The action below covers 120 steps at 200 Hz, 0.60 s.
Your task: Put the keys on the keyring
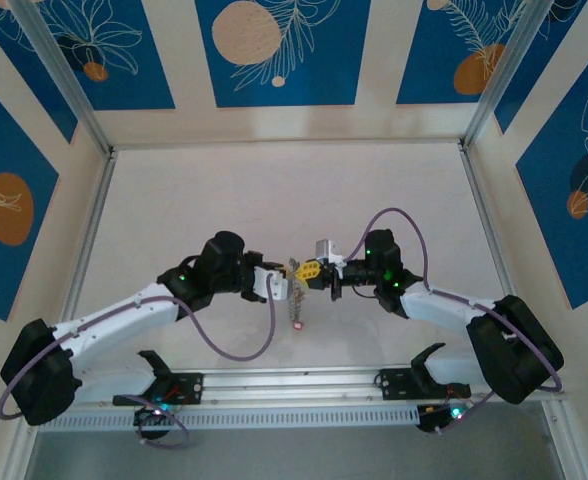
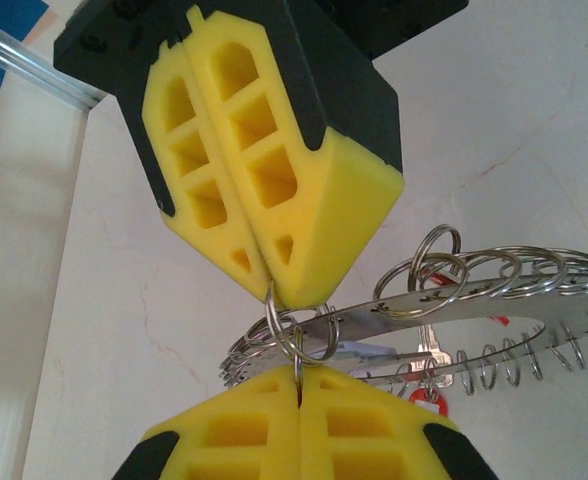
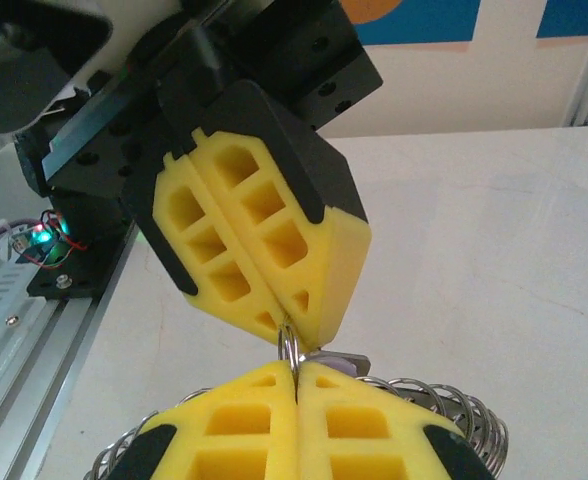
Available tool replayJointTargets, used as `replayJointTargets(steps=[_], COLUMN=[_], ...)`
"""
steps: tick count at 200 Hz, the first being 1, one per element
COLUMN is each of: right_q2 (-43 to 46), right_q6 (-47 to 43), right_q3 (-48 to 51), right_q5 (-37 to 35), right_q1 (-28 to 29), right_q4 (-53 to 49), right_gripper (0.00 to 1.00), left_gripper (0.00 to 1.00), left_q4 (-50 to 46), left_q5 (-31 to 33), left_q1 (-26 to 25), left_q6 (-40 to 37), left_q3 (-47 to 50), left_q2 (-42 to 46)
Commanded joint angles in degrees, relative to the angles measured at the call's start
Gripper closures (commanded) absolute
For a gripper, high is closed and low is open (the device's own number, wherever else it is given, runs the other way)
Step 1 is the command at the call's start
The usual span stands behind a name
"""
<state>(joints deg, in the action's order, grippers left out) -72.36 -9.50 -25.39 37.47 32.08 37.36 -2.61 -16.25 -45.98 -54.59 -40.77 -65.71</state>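
Both arms are meeting tip to tip above the middle of the table (image 1: 274,190); the left gripper (image 1: 290,278) is facing the right gripper (image 1: 320,272), with the keyring (image 1: 298,290) hanging between and just below them, off the surface. In the left wrist view the left gripper (image 2: 300,380) is sitting at the bottom edge with its yellow fingers pressed together, clenching a small wire loop (image 2: 301,338); the right gripper (image 2: 273,286) is pointing down from above, its fingers likewise clenched on the top of that cluster of loops; whether both are gripping the very same loop is hard to tell there. The keyring (image 2: 474,298) is stretching off to the right as a flat grey band wrapped in wire coils, with more loops threaded along it; the keys (image 2: 431,356) are dangling under the band, one silvery blade showing above a red tag (image 2: 431,402). In the right wrist view the right gripper (image 3: 296,372) and left gripper (image 3: 287,322) are pinching the small wire loop (image 3: 290,346) from opposite sides; the keyring (image 3: 459,418) is showing its coils behind the lower fingers; from above, one red tag (image 1: 297,323) is hanging lowest.
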Motion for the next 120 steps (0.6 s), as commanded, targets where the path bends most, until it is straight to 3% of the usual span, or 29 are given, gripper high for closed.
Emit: replayJointTargets(steps=[1,77,120], right_q2=[-0.6,-4.6,-4.0], right_q6=[7.2,16.2,14.7], right_q3=[-1.2,-0.2,0.8], right_q5=[-2.9,-11.1,-12.5], right_q1=[0.7,2.2,3.3], right_q4=[7.4,12.6,10.0], right_gripper=[1.00,1.00,1.00], left_gripper=[1.00,1.00,1.00], left_q4=[0.3,7.7,8.3], left_q5=[0.7,-0.4,2.3], left_q1=[0.0,-0.7,-0.6], left_q6=[0.0,7.7,11.7], left_q3=[0.9,5.5,5.2], left_q2=[-0.9,-1.2,0.3])
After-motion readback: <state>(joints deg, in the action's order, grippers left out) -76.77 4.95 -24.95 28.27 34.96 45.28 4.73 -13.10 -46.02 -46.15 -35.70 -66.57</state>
